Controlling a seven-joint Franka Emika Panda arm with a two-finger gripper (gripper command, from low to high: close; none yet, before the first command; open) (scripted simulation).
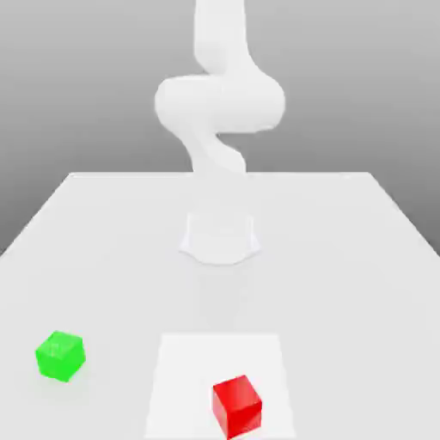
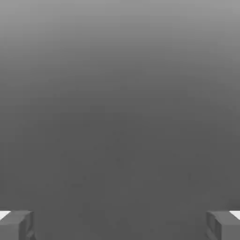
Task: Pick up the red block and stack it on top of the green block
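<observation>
White table [image 1: 103, 223] is carrying two blocks, both sitting near its front edge in the exterior view. Red block [image 1: 236, 406] is resting close to the front edge, roughly mid-width, slightly toward the exterior view's right, on a brighter white square patch [image 1: 185, 378] marked on the tabletop. It is sitting turned a bit, one corner facing the camera. Green block [image 1: 60, 356] is sitting toward the front left corner of the table as the exterior view shows it, a little farther back from the front edge than the red one, outside the square patch. The two blocks are lying well apart, not touching, nothing stacked.

White arm [image 1: 219, 103] is rising from its base [image 1: 220, 239] at mid-table, behind both blocks, bending high above the surface. Nothing is touching either block.

Gripper [image 2: 120, 225] is showing in the hand view with its two grey fingertips [image 2: 16, 225] standing wide apart at opposite sides of the frame, nothing between them, only plain grey surface in front. Gripper is holding nothing.
</observation>
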